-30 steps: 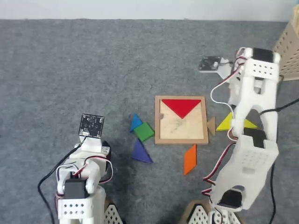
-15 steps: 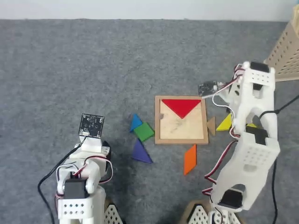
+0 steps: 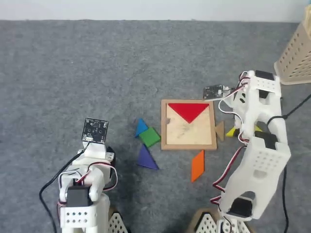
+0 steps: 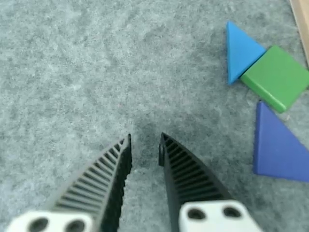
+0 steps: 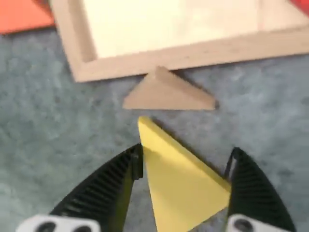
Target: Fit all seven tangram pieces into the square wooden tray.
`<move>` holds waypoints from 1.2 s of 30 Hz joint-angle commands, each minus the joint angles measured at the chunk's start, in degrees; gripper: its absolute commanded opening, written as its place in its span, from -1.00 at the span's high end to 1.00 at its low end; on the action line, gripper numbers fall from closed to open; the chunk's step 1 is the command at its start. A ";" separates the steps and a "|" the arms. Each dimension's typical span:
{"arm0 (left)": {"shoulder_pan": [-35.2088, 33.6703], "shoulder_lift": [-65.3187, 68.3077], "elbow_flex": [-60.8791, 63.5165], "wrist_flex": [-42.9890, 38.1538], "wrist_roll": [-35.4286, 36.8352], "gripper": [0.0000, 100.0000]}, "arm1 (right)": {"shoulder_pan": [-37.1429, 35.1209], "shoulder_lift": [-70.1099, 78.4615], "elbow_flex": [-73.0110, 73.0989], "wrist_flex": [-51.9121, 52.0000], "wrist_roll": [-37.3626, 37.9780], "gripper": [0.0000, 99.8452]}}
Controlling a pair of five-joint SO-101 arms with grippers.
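Grey felt-like mat (image 3: pixel 73 63) across whole surface; pale wall strip (image 3: pixel 146 8) behind; beige perforated block (image 3: pixel 295 56) at far corner.

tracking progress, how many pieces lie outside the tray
6: blue triangle, green square, purple triangle left of the tray; orange parallelogram in front; tan triangle and yellow triangle right of it.

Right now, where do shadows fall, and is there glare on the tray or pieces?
High view: even light, no glare on the tray, faint shadow beside the purple triangle. Left wrist view: the left end effector throws a dark patch on the carpet at its tips. Right wrist view: the yellow triangle shows no glare.
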 commanded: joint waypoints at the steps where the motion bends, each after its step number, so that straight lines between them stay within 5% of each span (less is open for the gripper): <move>1: 0.09 -0.97 -0.48 0.18 -0.44 0.82 | 1.63 1.27 -0.26 -4.62 -5.98 0.59; 6: 0.09 -0.97 -0.48 0.18 -0.44 0.82 | 2.86 -0.22 -0.26 -8.04 -18.73 0.88; 19: 0.00 -0.97 -0.48 0.18 -0.44 0.82 | 10.95 -1.63 -17.93 -6.90 -68.66 0.89; 29: 0.00 -0.97 -0.48 0.18 -0.44 0.82 | 12.62 -1.98 -41.05 16.66 -73.41 0.76; 32: 0.00 -0.97 -0.48 0.18 -0.44 0.82 | 13.67 -4.09 -36.92 15.87 -81.14 0.81; 36: 0.00 -0.97 -0.48 0.18 -0.44 0.82 | 11.30 -8.13 -27.25 15.08 -81.67 0.83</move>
